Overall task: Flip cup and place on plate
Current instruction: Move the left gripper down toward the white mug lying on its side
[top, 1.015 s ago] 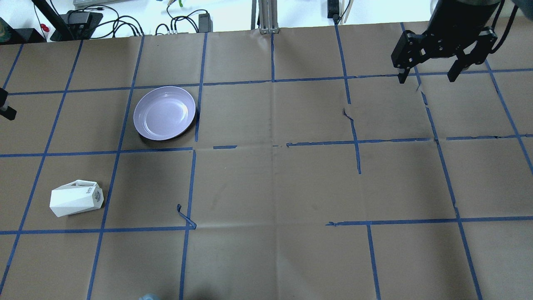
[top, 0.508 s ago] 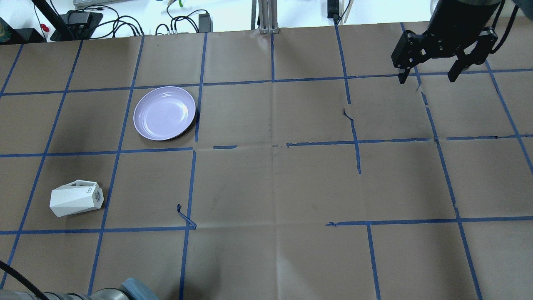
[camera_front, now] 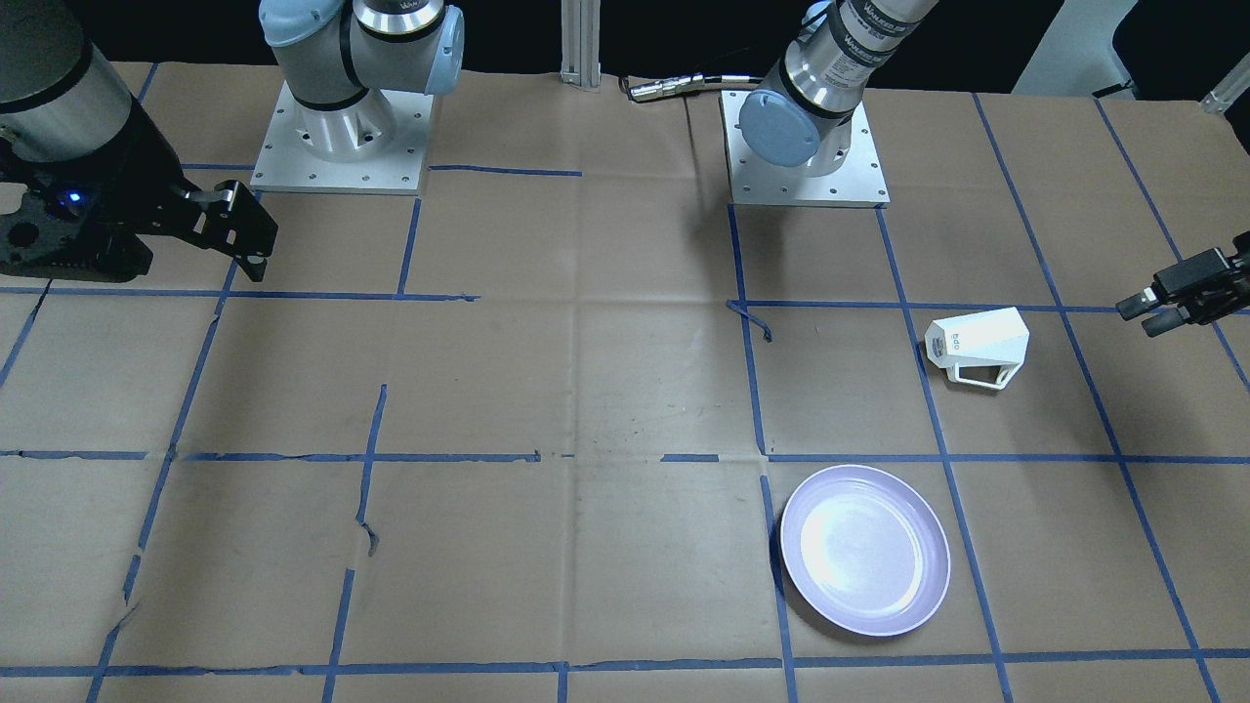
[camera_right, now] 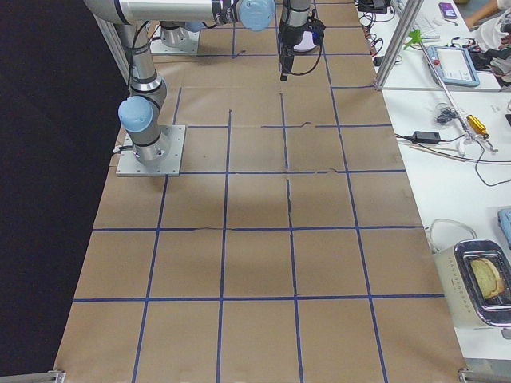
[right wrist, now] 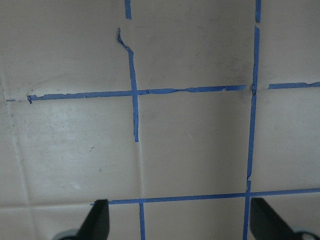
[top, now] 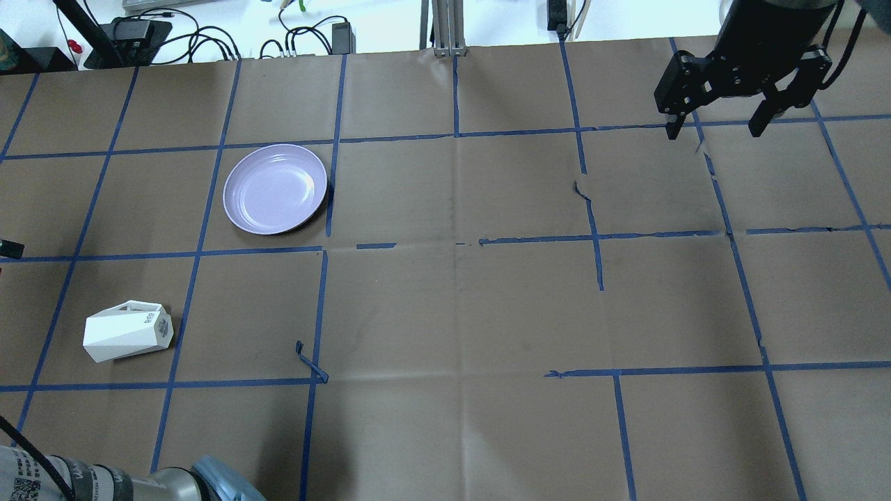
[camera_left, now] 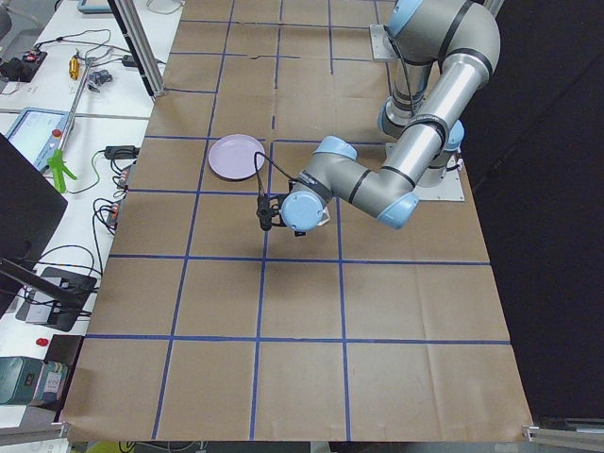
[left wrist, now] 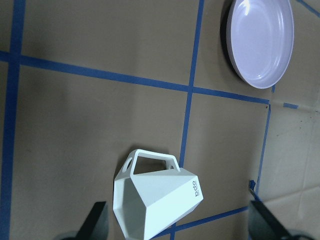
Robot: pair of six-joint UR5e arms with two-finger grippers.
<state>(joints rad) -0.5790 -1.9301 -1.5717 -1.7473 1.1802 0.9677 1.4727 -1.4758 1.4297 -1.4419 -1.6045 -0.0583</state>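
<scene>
The white faceted cup (top: 129, 330) lies on its side on the brown paper at the near left, handle toward the far side. It also shows in the front view (camera_front: 977, 347) and the left wrist view (left wrist: 157, 197). The lavender plate (top: 275, 189) sits upright and empty farther back; it also shows in the front view (camera_front: 864, 550) and the left wrist view (left wrist: 262, 42). My left gripper (camera_front: 1177, 293) hovers off to the cup's outer left, open and empty, with its fingers (left wrist: 97, 222) spread wide. My right gripper (top: 710, 129) is open and empty at the far right.
The two arm bases (camera_front: 337, 146) stand on the robot's side of the table. My left arm's elbow (top: 209, 483) juts in at the near left edge. A loose curl of blue tape (top: 310, 362) lies right of the cup. Cables and devices (top: 139, 31) lie beyond the far edge.
My left arm has swung: its elbow has come into view at the near left edge and its gripper tip sits lower on the left edge. Cup, plate and right gripper have not moved.
</scene>
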